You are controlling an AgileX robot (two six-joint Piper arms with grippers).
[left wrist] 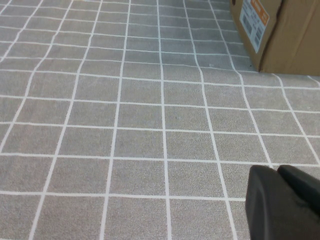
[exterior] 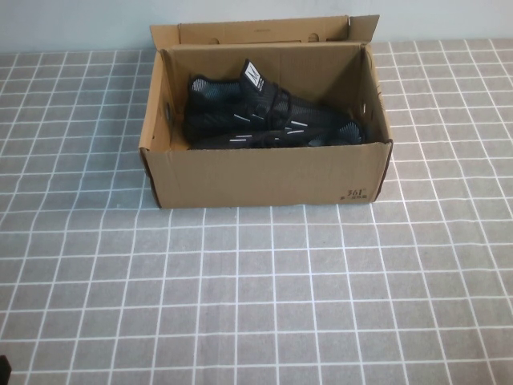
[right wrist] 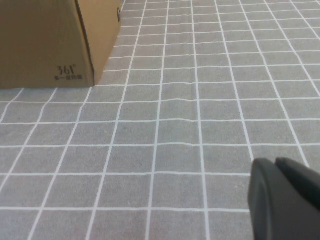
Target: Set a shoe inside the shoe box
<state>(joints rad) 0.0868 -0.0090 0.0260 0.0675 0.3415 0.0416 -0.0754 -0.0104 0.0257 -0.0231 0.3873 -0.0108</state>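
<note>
The brown cardboard shoe box (exterior: 264,180) stands open at the back middle of the table, its lid flap (exterior: 264,30) folded up behind. A black shoe (exterior: 256,108) with a white tongue tag and short white stripes lies inside, toe toward the right; more black knit lies against it, hard to separate. My left gripper (left wrist: 276,171) hovers shut and empty over the cloth, left of the box (left wrist: 285,35). On the box's right side my right gripper (right wrist: 275,162) is likewise shut with nothing in it, the box corner (right wrist: 45,40) ahead of it. Only the tip of my left gripper shows in the high view, at the lower left corner.
A grey cloth with a white grid (exterior: 256,305) covers the table. A white and orange label (left wrist: 255,20) is stuck on the box's left end wall. A "361" print (exterior: 355,193) marks the front right corner.
</note>
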